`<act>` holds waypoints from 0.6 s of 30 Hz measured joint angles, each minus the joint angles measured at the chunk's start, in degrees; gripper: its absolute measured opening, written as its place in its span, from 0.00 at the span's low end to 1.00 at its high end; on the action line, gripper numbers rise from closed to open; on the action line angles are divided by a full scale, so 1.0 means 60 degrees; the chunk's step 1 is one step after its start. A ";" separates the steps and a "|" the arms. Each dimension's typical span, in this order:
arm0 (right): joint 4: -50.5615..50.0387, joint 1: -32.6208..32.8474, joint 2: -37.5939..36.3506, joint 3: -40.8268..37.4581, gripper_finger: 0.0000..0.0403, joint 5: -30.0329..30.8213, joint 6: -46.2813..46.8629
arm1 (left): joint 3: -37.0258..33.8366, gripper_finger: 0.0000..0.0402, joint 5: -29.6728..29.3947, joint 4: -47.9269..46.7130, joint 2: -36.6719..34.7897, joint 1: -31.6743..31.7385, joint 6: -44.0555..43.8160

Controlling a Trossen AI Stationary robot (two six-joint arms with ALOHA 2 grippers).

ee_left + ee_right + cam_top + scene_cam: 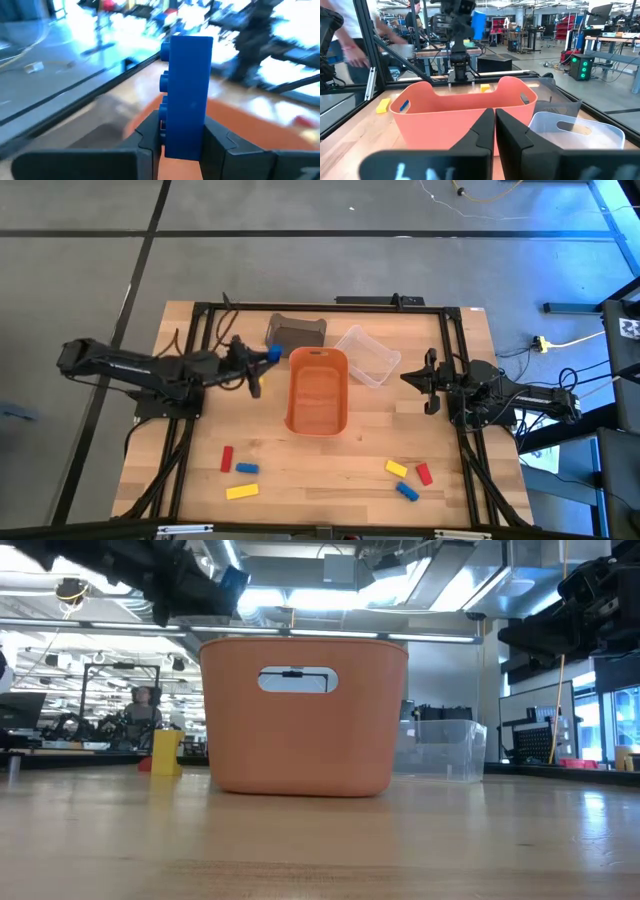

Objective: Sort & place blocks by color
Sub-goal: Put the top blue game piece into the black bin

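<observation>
High view shows the left gripper [268,354] up in the air, just beside the far left corner of the orange tub [318,392]. Its fingers are squeezed shut on a blue block [273,352]. In the left wrist view the blue block [186,97] stands tall between the two fingers [145,137], with its long side sticking straight out past the tips, and the orange tub [240,125] lies right in front and below. So the block is not over the tub yet, only next to its rim. I think the next move depends on which bin blue goes in: the orange tub is closest, the gray bin [296,332] sits just behind, and the clear bin [366,355] is on the other side of the tub. I cannot tell which one is for blue. The right gripper [430,380] waits on the right side, near the clear bin, with its fingers pressed together and nothing in them. More blocks lie on the near part of the table [470,330]: a red one [227,458], a blue one [246,469] and a yellow one [241,492] on the left, and a yellow one [396,469], a red one [424,474] and a blue one [406,491] on the right.
</observation>
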 joint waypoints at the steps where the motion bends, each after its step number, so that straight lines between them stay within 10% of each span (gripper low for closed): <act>1: 0.0000 0.0000 0.0000 0.0000 0.04 -0.0003 0.0000 | -0.0228 0.20 0.0041 0.0561 0.0059 -0.0121 0.0000; 18: 0.0000 -0.0002 0.0000 0.0000 0.04 0.0000 0.0000 | -0.0747 0.20 -0.0611 0.1342 0.0168 -0.0728 0.0032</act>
